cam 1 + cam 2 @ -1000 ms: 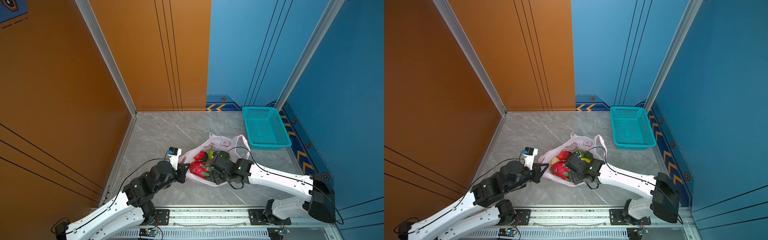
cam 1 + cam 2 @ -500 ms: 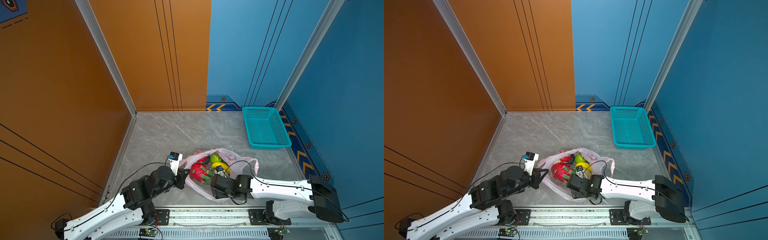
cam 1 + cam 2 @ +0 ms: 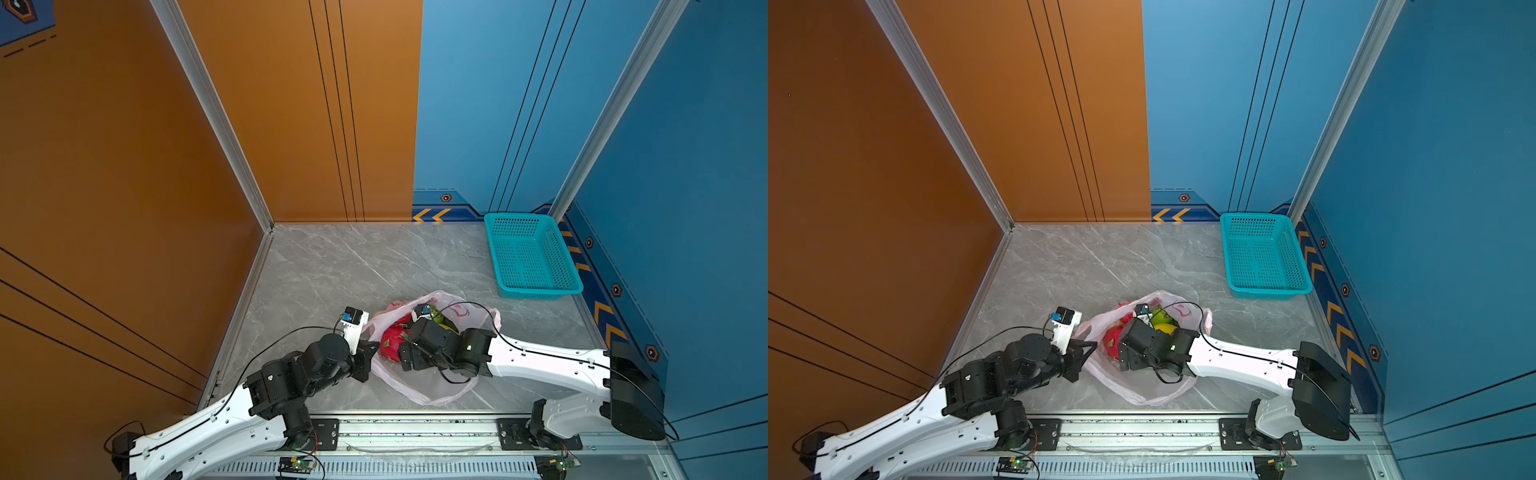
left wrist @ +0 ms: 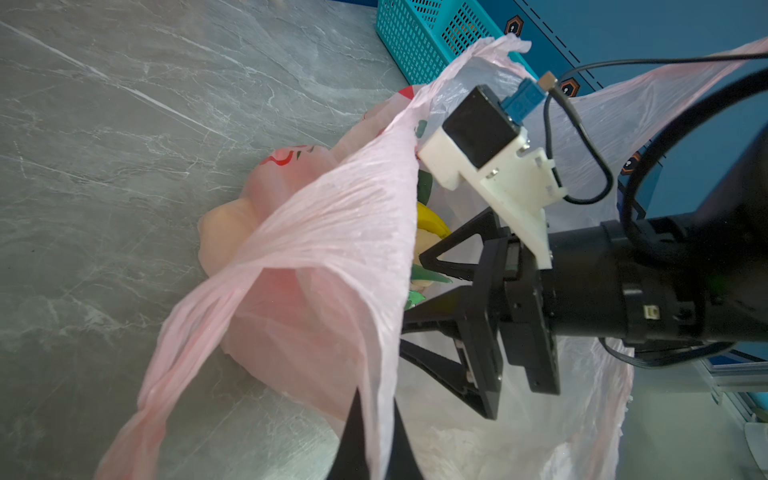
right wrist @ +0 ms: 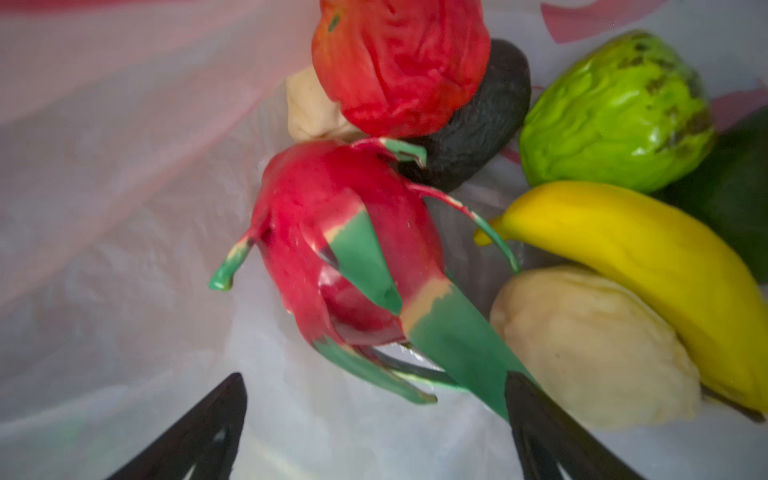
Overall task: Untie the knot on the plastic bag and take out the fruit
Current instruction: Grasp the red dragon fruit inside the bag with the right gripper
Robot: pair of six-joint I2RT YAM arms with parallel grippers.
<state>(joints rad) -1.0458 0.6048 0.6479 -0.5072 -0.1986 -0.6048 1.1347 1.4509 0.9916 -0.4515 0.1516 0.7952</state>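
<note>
The pale pink plastic bag [image 3: 432, 390] [image 3: 1154, 395] lies near the front rail with its mouth open; no knot is in view. My left gripper [image 3: 370, 353] [image 3: 1090, 347] [image 4: 375, 415] is shut on the bag's left edge and holds it up. Inside the mouth, my right gripper [image 3: 405, 357] [image 3: 1125, 353] [image 5: 376, 378] stands open, one finger against a green scale of the dragon fruit [image 5: 345, 232] [image 3: 390, 340]. Beyond lie a red apple [image 5: 399, 62], dark avocado [image 5: 478, 133], green bumpy fruit [image 5: 615, 112], banana [image 5: 644, 249] and cream lumpy fruit [image 5: 590, 345].
A teal perforated basket [image 3: 540, 291] [image 3: 1266, 293] [image 4: 415, 41] stands at the back right against the blue wall. An orange wall bounds the left side. The metal rail [image 3: 415, 428] carrying both arm bases runs along the front edge.
My right gripper pulled back toward the front rail, then came back into the bag beside the dragon fruit, its jaws opening wider. The bag slid a little toward the front. The left gripper kept its grip.
</note>
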